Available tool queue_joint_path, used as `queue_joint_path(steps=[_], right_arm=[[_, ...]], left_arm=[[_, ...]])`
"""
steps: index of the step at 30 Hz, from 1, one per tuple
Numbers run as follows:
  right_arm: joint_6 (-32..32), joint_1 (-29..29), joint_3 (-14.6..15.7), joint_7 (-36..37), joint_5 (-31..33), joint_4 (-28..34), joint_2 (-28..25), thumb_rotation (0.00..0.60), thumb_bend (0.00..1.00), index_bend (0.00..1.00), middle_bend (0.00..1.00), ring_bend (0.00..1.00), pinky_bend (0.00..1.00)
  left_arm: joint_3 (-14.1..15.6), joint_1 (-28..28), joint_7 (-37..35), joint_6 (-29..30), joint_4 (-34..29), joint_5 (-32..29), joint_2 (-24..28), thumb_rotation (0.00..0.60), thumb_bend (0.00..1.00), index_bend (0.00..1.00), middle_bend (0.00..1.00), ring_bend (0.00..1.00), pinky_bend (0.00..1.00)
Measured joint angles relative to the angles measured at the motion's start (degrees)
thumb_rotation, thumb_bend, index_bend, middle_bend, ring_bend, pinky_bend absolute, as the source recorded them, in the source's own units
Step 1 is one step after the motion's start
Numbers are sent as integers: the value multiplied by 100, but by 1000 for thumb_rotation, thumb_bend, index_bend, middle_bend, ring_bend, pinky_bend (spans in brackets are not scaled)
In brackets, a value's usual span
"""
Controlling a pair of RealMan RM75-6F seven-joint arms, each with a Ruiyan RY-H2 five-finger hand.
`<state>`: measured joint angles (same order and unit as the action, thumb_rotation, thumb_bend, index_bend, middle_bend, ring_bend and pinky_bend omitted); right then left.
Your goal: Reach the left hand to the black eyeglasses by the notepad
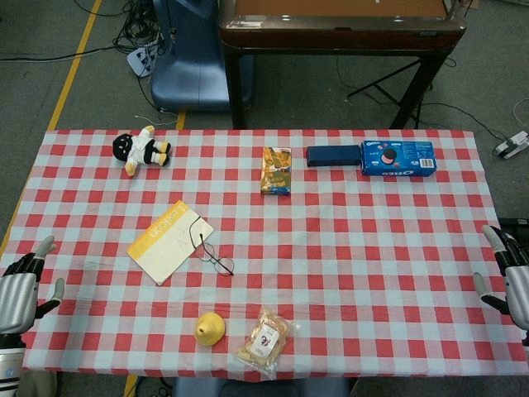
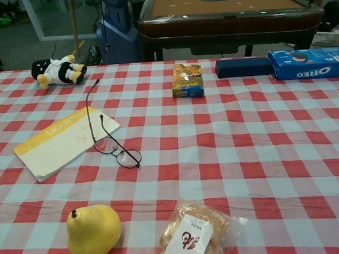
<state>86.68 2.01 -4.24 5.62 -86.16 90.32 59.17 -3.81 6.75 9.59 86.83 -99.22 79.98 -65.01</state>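
- The left hand (image 1: 21, 289) hangs at the left edge of the checkered surface (image 1: 372, 248), fingers spread, holding nothing.
- The notepad (image 1: 169, 240) lies well right of it.
- The black eyeglasses (image 1: 211, 248) rest against the notepad's right edge, one temple arm raised.
- The right hand (image 1: 508, 277) is spread and empty at the right edge.

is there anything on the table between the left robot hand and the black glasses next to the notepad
Only the notepad. The left robot hand hangs at the table's near-left edge, and the black eyeglasses lie against the notepad's far side from it. The notepad is flat, so reaching over it looks workable. The pear sits nearer the edge, off that line.
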Motion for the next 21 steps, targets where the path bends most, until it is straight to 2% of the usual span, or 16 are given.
queue_joint_path(steps=[13, 16, 21], right_arm=[[98, -21, -47, -16, 28, 43, -73, 600, 398, 0, 105, 158, 198], [111, -23, -68, -39, 50, 72, -100, 600, 398, 0, 105, 159, 198], [128, -15, -91, -121, 53, 152, -151, 600, 398, 0, 105, 159, 198]], left_arm=[[-21, 18, -195, -40, 48, 197, 26, 600, 487, 7, 219, 242, 298], [-19, 106, -345, -81, 173, 440, 21, 600, 487, 45, 295, 319, 391], [-16, 447, -791, -302, 429, 1010, 14, 600, 488, 113, 512, 478, 607]])
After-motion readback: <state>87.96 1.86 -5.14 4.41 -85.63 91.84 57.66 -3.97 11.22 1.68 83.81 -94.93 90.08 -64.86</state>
